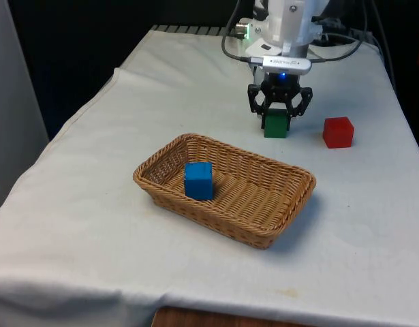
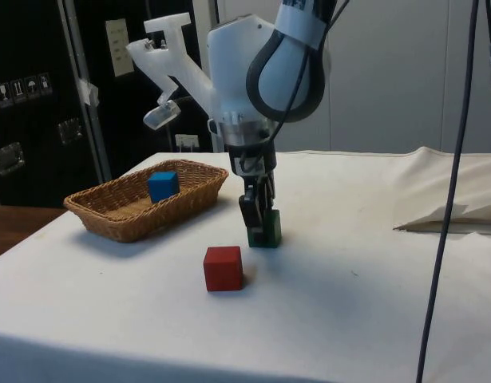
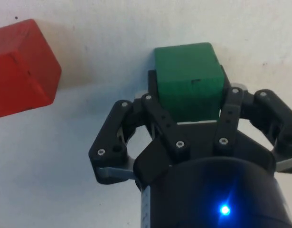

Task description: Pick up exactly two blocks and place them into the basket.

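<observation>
My gripper [image 1: 278, 114] is low over the cloth, its fingers pressed against both sides of a green block [image 1: 276, 125] that rests on the table. The side view shows the gripper [image 2: 258, 220] down at the green block [image 2: 268, 230]. Seen from the wrist, the fingers [image 3: 157, 111] hug the green block [image 3: 188, 76]. A red block [image 1: 338, 131] lies just to the front view's right of it, apart [image 2: 223, 267] [image 3: 20, 66]. The wicker basket [image 1: 281, 235] [image 2: 109, 225] sits nearer the front view's camera and holds a blue block [image 1: 198, 180] [image 2: 163, 185].
White cloth covers the whole table. In the side view the cloth is rumpled into a fold [image 2: 445, 215] at the far right. The table's edges run close along both sides in the front view.
</observation>
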Motion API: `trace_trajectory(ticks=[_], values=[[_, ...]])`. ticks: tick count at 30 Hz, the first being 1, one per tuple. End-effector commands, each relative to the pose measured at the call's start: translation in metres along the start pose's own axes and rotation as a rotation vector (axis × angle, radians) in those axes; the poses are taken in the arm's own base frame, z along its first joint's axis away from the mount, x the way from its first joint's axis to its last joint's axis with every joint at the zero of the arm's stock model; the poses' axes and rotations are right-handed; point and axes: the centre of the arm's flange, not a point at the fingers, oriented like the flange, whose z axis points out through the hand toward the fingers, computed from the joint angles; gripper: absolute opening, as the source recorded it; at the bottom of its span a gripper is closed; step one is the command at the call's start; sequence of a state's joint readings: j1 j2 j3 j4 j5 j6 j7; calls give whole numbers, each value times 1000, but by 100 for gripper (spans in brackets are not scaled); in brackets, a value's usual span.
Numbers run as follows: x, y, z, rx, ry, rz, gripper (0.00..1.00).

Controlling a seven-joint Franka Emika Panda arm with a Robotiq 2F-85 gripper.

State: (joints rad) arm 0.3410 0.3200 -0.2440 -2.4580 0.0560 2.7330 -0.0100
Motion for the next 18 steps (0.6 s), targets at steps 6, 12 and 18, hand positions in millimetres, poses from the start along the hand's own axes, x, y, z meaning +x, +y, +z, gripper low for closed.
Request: trace_trajectory(ticks=[6,12,18], values=[[0,-1,1,2,6,3,1],[1,0,-11,4,7,7,1],[3,2,-30,12,11,13,1]])
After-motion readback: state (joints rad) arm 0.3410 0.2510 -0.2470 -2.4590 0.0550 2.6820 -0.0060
